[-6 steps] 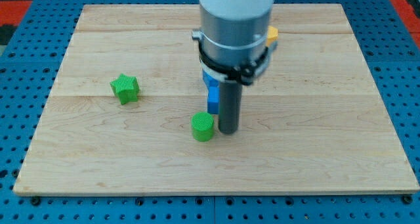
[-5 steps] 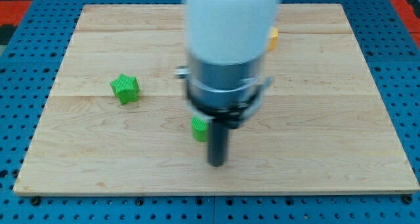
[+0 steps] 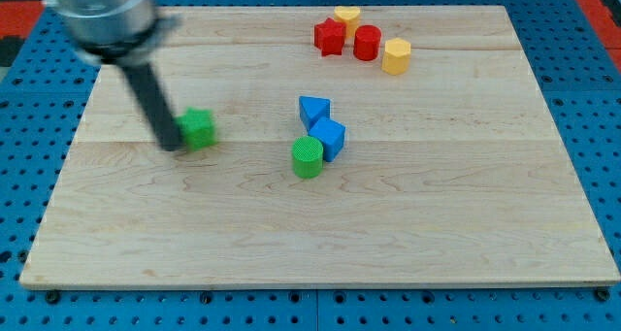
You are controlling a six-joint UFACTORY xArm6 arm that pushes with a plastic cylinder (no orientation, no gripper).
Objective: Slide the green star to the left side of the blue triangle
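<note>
The green star [image 3: 198, 128] lies on the wooden board [image 3: 437, 205] at the view's left of centre. My tip [image 3: 169, 145] stands right against the star's left side, the rod slanting up to the view's top left. The blue triangle [image 3: 312, 111] lies near the board's middle, well to the right of the star. A blue cube-like block [image 3: 329, 138] touches the triangle's lower right, and a green cylinder [image 3: 308, 157] sits just below them.
At the view's top right are a red star [image 3: 330, 37], a yellow block [image 3: 346, 16] behind it, a red cylinder [image 3: 367, 43] and a yellow hexagon-like block [image 3: 396, 55]. Blue pegboard [image 3: 602, 98] surrounds the board.
The arm has swung from the board's middle, near the green cylinder, over to the view's left beside the green star. The star sits slightly further right than before.
</note>
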